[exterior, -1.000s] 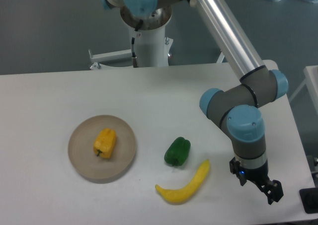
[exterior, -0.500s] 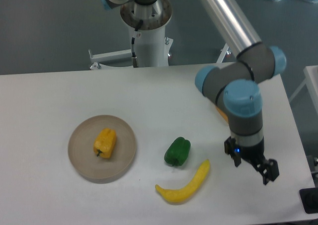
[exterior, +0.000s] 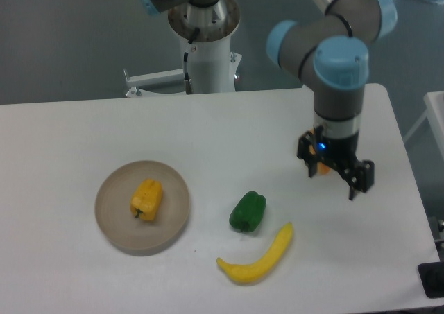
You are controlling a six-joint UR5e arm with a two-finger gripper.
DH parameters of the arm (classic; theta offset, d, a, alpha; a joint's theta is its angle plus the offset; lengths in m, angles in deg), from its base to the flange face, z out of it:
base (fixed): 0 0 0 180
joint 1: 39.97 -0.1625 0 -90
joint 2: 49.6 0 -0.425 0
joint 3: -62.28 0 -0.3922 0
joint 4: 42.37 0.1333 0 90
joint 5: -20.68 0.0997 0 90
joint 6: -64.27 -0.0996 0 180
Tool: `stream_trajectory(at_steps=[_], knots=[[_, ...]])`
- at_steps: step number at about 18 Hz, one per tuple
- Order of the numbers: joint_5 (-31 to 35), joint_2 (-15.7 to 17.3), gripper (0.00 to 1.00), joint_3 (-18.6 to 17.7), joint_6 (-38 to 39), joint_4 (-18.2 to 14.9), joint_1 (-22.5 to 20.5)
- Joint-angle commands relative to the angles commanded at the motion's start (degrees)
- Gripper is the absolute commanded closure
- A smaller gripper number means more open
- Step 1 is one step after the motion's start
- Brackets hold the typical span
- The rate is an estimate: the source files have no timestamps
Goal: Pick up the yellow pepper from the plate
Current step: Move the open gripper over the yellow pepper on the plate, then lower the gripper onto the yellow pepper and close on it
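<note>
The yellow pepper (exterior: 146, 199) lies on its side on the round tan plate (exterior: 111, 220) at the left of the white table. My gripper (exterior: 336, 182) hangs over the right side of the table, far to the right of the plate. Its fingers (exterior: 358, 177) are spread apart and hold nothing. An orange piece (exterior: 322, 168) shows partly behind the gripper.
A green pepper (exterior: 248, 211) lies between the plate and the gripper. A long curved yellow banana-shaped piece (exterior: 257, 258) lies near the front edge. The arm's base column (exterior: 207, 54) stands at the back of the table.
The gripper has moved up and away from the front right corner of the table, toward the back and slightly left. The pepper and plate have not moved.
</note>
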Motion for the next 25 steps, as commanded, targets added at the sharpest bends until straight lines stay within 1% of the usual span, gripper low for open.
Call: stream_trajectory(at_steps=[1, 2, 4, 5, 7, 10, 12, 16, 18, 21, 22, 25], knots=[[-0.9, 1.7, 0.00, -1.6, 2.4, 0.0, 0.4], [-1.8, 2.5, 0.00, -2.9, 5.4, 0.1, 1.8], [-2.5, 3.5, 0.00, -5.6, 10.4, 0.4, 3.9], [-2.5, 3.9, 0.00, -6.3, 12.7, 0.4, 4.7], [-2.6, 3.7, 0.00, -7.1, 18.5, 0.7, 8.2], [-2.6, 3.1, 0.00, -7.4, 26.7, 4.3, 13.3], [-2.5, 1.9, 0.00, -7.4, 30.2, 5.4, 15.8], [-2.3, 1.1, 0.00, -9.2, 34.7, 6.0, 18.5], [-2.2, -0.2, 0.00, -10.0, 35.4, 6.2, 20.1], [-2.0, -1.8, 0.00, -11.4, 37.7, 11.2, 22.5], [-1.9, -1.9, 0.00, -12.0, 37.8, 12.6, 23.0], [-1.7, -3.7, 0.00, -12.3, 37.9, 13.2, 24.0]])
